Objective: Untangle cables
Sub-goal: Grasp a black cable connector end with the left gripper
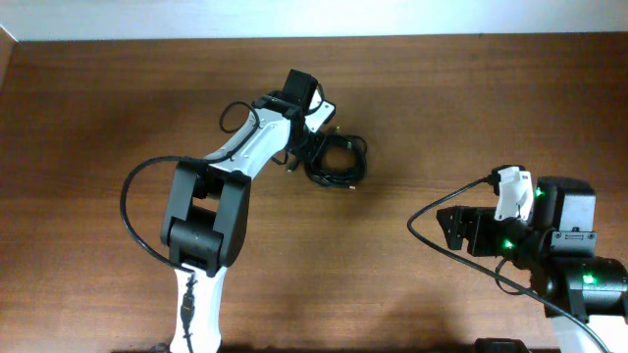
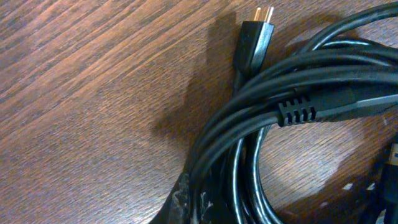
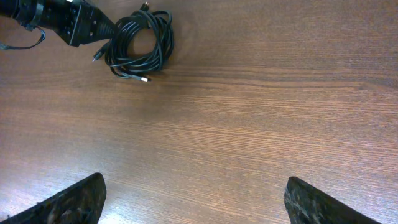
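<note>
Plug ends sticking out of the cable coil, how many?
3 plug ends in the right wrist view: top, left, bottom of the cables; others may be hidden.

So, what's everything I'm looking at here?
cables: one coiled bundle, black, mid-table
plug: one seen clearly, black with gold prongs, at the bundle's edge
table: one, brown wood, under everything
left arm: one, white and black, reaching to the bundle
right arm: one, black with green lights, near right corner
left gripper: one, black, closed, at the bundle
right gripper: one, black, open, over bare table
</note>
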You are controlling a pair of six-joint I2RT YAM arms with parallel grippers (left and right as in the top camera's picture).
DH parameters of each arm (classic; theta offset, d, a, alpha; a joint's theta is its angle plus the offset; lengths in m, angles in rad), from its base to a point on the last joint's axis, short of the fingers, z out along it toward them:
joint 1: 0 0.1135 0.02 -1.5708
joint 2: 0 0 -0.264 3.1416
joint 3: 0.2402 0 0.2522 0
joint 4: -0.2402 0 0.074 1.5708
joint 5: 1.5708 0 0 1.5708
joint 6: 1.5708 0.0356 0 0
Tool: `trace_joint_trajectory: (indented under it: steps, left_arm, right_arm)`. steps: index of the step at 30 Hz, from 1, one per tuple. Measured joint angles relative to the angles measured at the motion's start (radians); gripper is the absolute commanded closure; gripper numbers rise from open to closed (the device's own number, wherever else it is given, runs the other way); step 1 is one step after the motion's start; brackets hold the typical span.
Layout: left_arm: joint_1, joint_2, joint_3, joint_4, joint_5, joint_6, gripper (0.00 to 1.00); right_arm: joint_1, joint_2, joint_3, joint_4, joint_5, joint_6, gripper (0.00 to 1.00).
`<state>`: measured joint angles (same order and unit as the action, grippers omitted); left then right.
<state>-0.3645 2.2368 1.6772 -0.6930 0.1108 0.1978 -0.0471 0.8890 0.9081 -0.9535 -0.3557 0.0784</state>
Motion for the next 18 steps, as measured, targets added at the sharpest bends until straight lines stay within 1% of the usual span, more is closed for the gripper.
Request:
trace_joint_trajectory:
  steps: [2, 6, 9, 10, 14, 15, 18]
  left_arm:
    - [0.000, 0.000, 0.006, -0.022, 0.003, 0.000, 1.00]
    - [-0.003, -0.021, 0.065, -0.144, 0.005, -0.013, 1.00]
    - [-0.009, -0.151, 0.123, -0.209, 0.003, -0.046, 1.00]
    - [-0.016, -0.232, 0.138, -0.227, 0.001, -0.058, 1.00]
    - [-0.058, -0.377, 0.144, -0.261, -0.038, -0.095, 1.00]
    - [-0.090, -0.443, 0.144, -0.299, -0.049, -0.107, 1.00]
    - [-0.149, -0.582, 0.144, -0.337, -0.086, -0.117, 1.00]
  right_arm:
    - [0.000, 0.000, 0.000, 0.000, 0.000, 0.000, 0.09]
    - [0.000, 0.000, 0.000, 0.004, 0.007, -0.001, 0.09]
    - [0.000, 0.000, 0.000, 0.003, 0.008, 0.000, 0.09]
    - [0.000, 0.003, 0.000, 0.006, 0.010, 0.000, 0.09]
    - [0.000, 0.023, 0.000, 0.011, 0.014, 0.000, 0.09]
    - [0.000, 0.023, 0.000, 0.014, 0.015, 0.000, 0.10]
    - [0.000, 0.024, 0.000, 0.013, 0.014, 0.000, 0.10]
